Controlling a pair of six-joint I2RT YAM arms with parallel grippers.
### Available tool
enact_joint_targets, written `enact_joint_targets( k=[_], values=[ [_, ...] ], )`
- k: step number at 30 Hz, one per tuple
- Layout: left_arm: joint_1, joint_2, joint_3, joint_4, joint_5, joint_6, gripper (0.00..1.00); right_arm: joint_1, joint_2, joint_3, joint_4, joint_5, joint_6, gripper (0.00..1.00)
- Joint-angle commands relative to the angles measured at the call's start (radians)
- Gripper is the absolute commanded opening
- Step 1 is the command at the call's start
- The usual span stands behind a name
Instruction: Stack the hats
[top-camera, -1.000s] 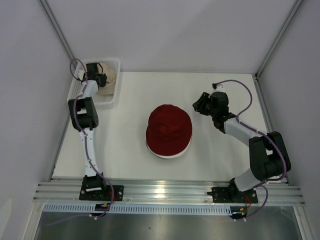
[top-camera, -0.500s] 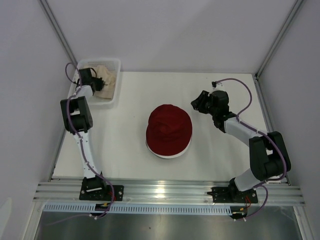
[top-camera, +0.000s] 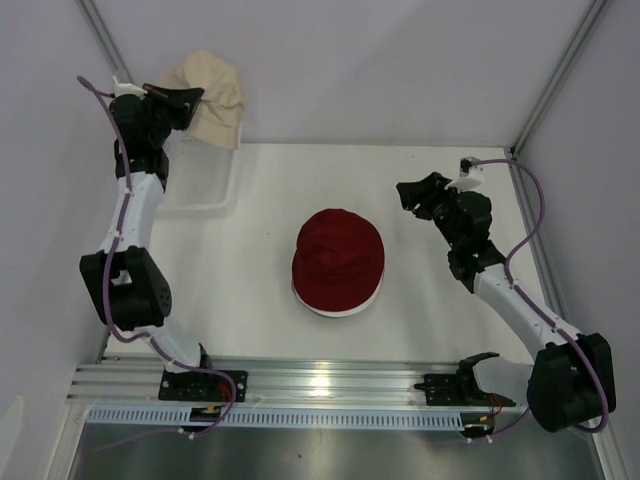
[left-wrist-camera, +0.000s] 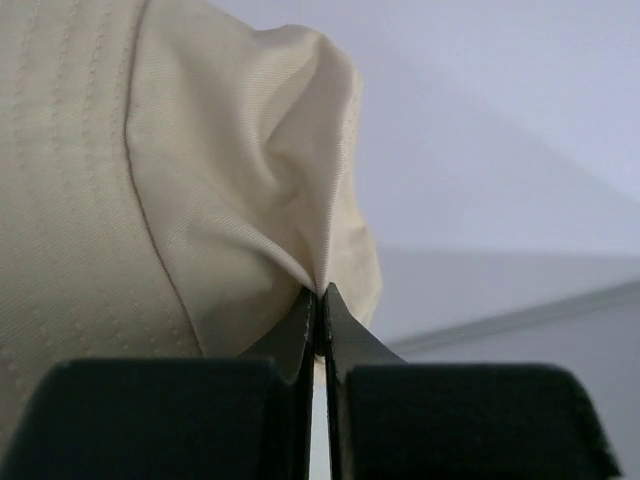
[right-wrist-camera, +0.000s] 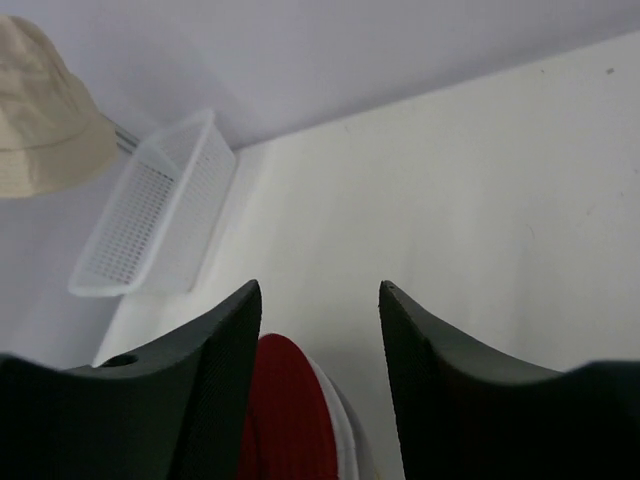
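Note:
The dark red hat (top-camera: 338, 256) lies on top of the white hat (top-camera: 334, 306) at the table's middle; only the white brim shows. My left gripper (top-camera: 196, 97) is shut on a pinch of the beige hat (top-camera: 213, 99) and holds it high above the white mesh basket (top-camera: 205, 180). In the left wrist view the beige hat (left-wrist-camera: 150, 180) hangs from the closed tips (left-wrist-camera: 319, 292). My right gripper (top-camera: 412, 192) is open and empty, to the right of the stack. The right wrist view shows the red hat (right-wrist-camera: 285, 410), the white brim (right-wrist-camera: 340, 430) and the beige hat (right-wrist-camera: 45, 110).
The white mesh basket (right-wrist-camera: 150, 215) stands at the table's far left corner against the wall. Metal frame posts rise at the back corners. An aluminium rail (top-camera: 330, 385) runs along the near edge with both arm bases.
My left gripper has risen out of the basket with the beige hat pinched in it. The right arm has pulled back and up, a little to the right.

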Motion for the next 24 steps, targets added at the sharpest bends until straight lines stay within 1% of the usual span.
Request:
enact_joint_targets(
  k=[1, 3, 5, 6, 7, 9, 10, 12, 13, 14, 16, 17, 19, 20, 21, 22, 24],
  values=[
    [-0.106, -0.121, -0.021, 0.011, 0.143, 0.105, 0.01, -0.004, -0.046, -0.007, 0.087, 0.004, 0.068, 0.56],
    [-0.15, -0.196, -0.051, 0.016, 0.155, 0.131, 0.01, -0.002, -0.057, -0.011, 0.089, -0.03, 0.103, 0.57],
    [-0.23, -0.24, -0.079, 0.034, 0.17, 0.133, 0.01, -0.002, -0.08, -0.024, 0.101, -0.05, 0.149, 0.57],
    [-0.256, -0.27, -0.088, 0.042, 0.175, 0.131, 0.01, -0.002, -0.092, -0.045, 0.107, -0.053, 0.163, 0.58],
    [-0.307, -0.281, -0.09, 0.045, 0.181, 0.133, 0.01, -0.004, -0.118, -0.056, 0.11, -0.05, 0.172, 0.6],
    [-0.356, -0.307, -0.09, 0.051, 0.184, 0.135, 0.01, -0.002, -0.147, -0.074, 0.106, -0.024, 0.194, 0.61],
    [-0.406, -0.313, -0.089, 0.057, 0.184, 0.138, 0.01, -0.002, -0.164, -0.086, 0.096, -0.015, 0.192, 0.65],
    [-0.451, -0.323, -0.087, 0.056, 0.199, 0.142, 0.01, -0.002, -0.215, -0.094, 0.043, 0.027, 0.185, 0.71],
    [-0.491, -0.335, -0.098, 0.063, 0.207, 0.145, 0.01, -0.004, -0.233, -0.105, 0.026, 0.042, 0.181, 0.76],
    [-0.508, -0.343, -0.101, 0.068, 0.218, 0.145, 0.01, -0.005, -0.268, -0.116, 0.0, 0.086, 0.18, 0.78],
    [-0.563, -0.365, -0.147, 0.089, 0.221, 0.139, 0.01, -0.009, -0.305, -0.136, -0.019, 0.113, 0.184, 0.8],
    [-0.58, -0.372, -0.188, 0.112, 0.239, 0.136, 0.01, -0.012, -0.343, -0.155, -0.035, 0.134, 0.192, 0.8],
    [-0.626, -0.375, -0.214, 0.132, 0.279, 0.121, 0.01, -0.016, -0.388, -0.179, -0.051, 0.165, 0.229, 0.81],
    [-0.64, -0.381, -0.278, 0.167, 0.293, 0.109, 0.01, -0.016, -0.411, -0.207, -0.054, 0.209, 0.24, 0.81],
    [-0.655, -0.386, -0.306, 0.203, 0.308, 0.075, 0.01, -0.019, -0.458, -0.223, -0.051, 0.231, 0.247, 0.8],
    [-0.684, -0.39, -0.334, 0.232, 0.313, 0.06, 0.01, -0.019, -0.478, -0.237, -0.045, 0.246, 0.253, 0.8],
    [-0.709, -0.392, -0.395, 0.285, 0.33, 0.029, 0.01, -0.019, -0.509, -0.266, -0.031, 0.275, 0.246, 0.81]
  ],
)
